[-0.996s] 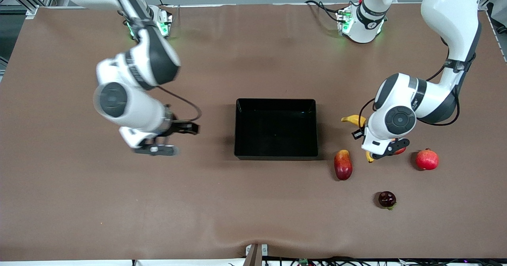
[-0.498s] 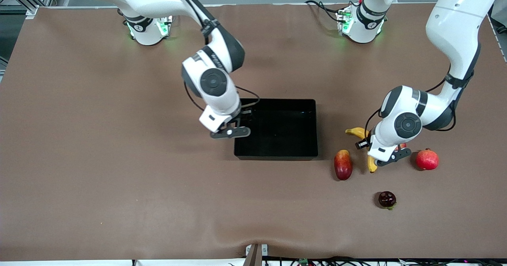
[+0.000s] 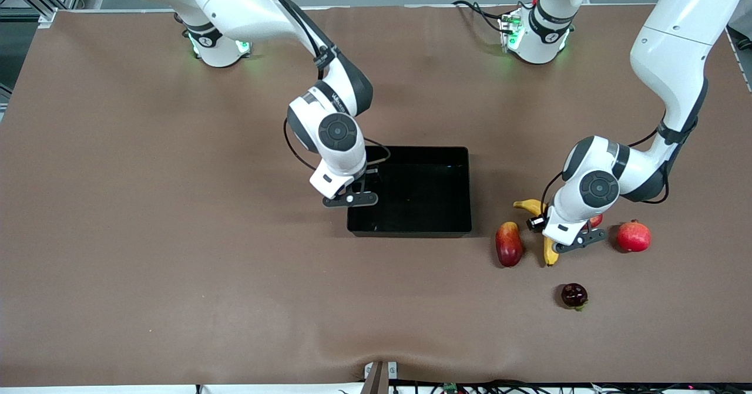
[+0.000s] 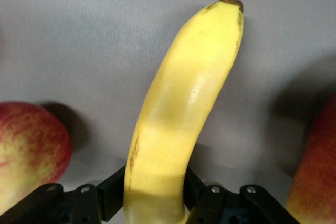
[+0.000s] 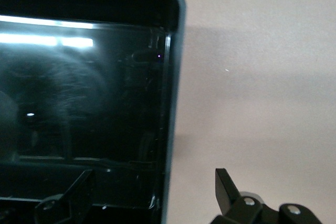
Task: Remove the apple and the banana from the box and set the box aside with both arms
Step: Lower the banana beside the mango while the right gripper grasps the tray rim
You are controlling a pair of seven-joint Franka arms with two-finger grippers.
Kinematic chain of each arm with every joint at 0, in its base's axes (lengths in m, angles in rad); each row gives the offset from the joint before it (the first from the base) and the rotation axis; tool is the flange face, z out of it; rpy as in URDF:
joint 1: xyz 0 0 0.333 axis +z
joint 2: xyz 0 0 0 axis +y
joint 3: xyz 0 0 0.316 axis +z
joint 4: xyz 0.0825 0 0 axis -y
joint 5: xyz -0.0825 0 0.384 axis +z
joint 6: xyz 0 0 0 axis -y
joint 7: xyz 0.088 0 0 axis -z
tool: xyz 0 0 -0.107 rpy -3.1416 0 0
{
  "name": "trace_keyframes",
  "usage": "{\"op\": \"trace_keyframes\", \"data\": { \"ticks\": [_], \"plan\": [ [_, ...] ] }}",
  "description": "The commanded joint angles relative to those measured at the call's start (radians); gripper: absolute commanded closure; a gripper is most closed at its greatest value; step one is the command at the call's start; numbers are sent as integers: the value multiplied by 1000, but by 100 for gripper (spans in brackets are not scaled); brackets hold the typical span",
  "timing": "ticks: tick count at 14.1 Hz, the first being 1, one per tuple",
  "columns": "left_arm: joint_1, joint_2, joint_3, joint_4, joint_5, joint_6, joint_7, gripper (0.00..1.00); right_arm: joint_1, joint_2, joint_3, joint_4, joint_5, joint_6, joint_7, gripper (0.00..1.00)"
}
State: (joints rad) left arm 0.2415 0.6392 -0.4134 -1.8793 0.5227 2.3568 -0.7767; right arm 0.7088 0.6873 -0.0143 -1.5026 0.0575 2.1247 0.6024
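The shallow glossy black plastic tray (image 3: pixel 411 189) holds nothing. The right gripper (image 3: pixel 351 197), fingers spread, straddles its wall at the right arm's end. Bare brown table (image 3: pixel 176 265) surrounds it. The left gripper (image 3: pixel 568 236) pinches the long curved yellow banana (image 3: pixel 549 252), lengthwise toward the camera, beside the red-yellow oblong mango (image 3: pixel 509 243); the small apple (image 3: pixel 596 220) seems mostly hidden.

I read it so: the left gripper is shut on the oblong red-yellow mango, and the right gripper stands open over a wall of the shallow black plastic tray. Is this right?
Not quite. The left gripper is shut on the long curved yellow banana, as the left wrist view shows; the oblong red-yellow mango lies free beside it. The right gripper does stand open over a wall of the shallow black plastic tray.
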Motion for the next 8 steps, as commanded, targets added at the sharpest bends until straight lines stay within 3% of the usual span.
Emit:
{"op": "trace_keyframes", "data": {
  "ticks": [1,3,4,5,6,7,8],
  "plan": [
    [13,43,-7,55,40,13,17,100,-5,30,5,-4,-11,18,37,0],
    [10,60,-7,90,40,13,17,100,-3,37,5,-30,-5,82,57,0],
    [7,69,-7,109,40,13,17,100,-2,37,5,-45,-5,116,59,7],
    [5,77,-7,124,40,13,17,100,-3,37,7,-53,1,130,59,40],
    [2,82,-7,137,40,13,17,93,1,37,7,-53,2,132,60,67],
    [1,80,-7,149,39,13,10,43,1,35,7,-53,5,132,60,88],
    [1,73,-10,150,27,12,7,0,3,34,7,-53,7,130,62,100]
  ]
}}
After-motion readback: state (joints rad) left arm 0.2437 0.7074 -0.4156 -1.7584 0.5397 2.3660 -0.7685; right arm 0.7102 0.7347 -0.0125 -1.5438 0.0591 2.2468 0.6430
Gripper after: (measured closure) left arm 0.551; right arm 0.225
